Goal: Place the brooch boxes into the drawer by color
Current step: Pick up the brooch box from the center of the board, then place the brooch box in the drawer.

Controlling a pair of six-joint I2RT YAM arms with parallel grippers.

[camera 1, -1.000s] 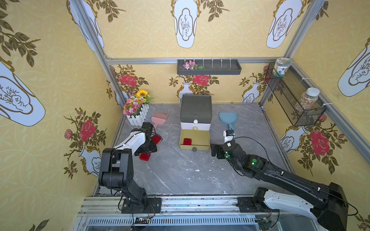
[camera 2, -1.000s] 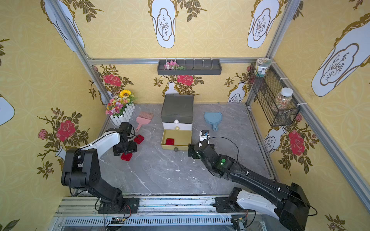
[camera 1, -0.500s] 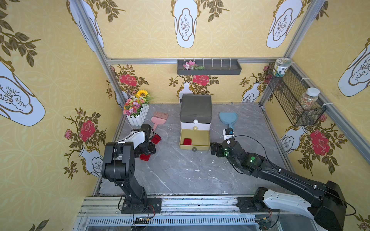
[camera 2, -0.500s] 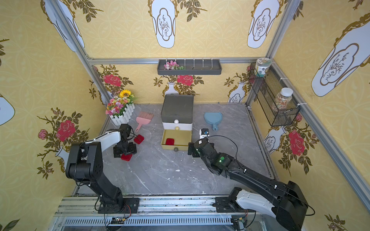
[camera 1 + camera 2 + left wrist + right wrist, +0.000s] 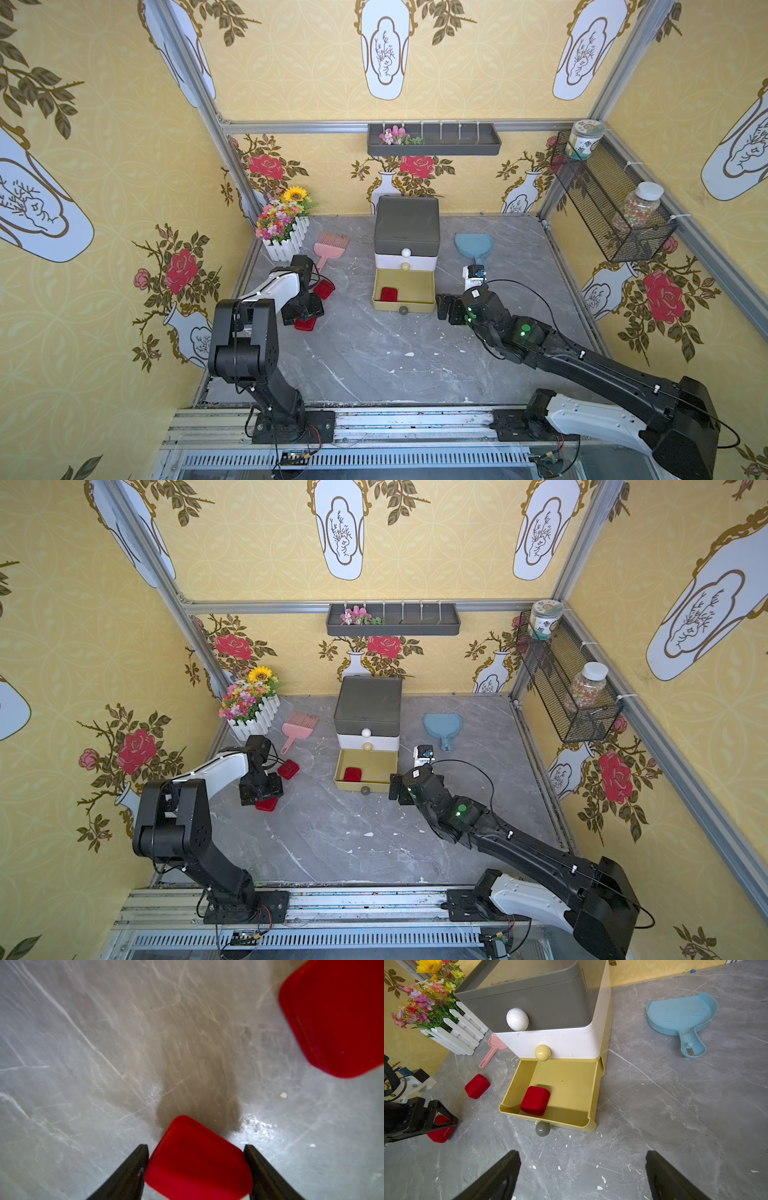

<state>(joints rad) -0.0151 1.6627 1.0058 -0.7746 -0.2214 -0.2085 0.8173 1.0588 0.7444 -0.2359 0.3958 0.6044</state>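
L gripper fingers press both sides of a small red velvety rounded-square brooch box. It lies on the grey marble-look tabletop, on the L-arm side of the pulled-out olive-yellow plastic drawer, which holds another red box. R gripper is spread wide, empty, near the drawer's front corner. Risk: box sits skewed btwn fingers, so it may twist or slip on lift.

Left gripper points down, jaws pressed against a red box; right gripper hovers high, jaws wide apart, arm outstretched.
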